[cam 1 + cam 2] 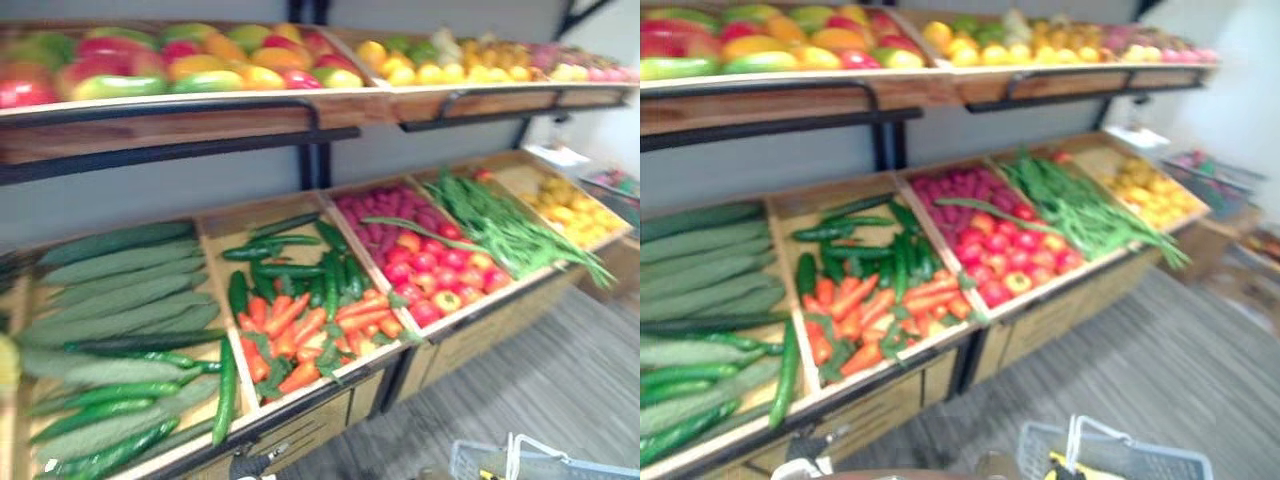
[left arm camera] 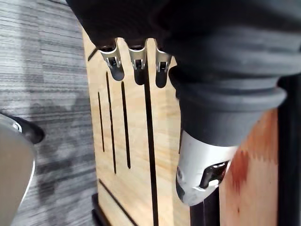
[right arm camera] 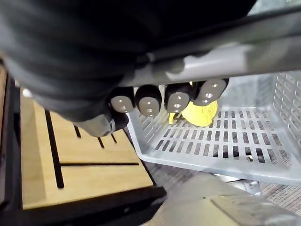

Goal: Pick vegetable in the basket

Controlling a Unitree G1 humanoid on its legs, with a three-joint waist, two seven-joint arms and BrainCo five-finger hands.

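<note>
Below, curled round a smooth grey basket handle (image 3: 221, 59): right hand (image 3: 150, 100). Relaxed beside slotted wood (image 2: 136, 155): left hand (image 2: 138, 63). Heaped together, in a wooden tray (image 1: 262, 209): tapered carrots (image 1: 300, 330).

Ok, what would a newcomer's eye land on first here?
The orange carrots heaped at the front of a lower-shelf bin, with long green cucumbers filling the bin to their left. Then the right hand, fingers curled round the handle of a grey basket holding something yellow.
</note>
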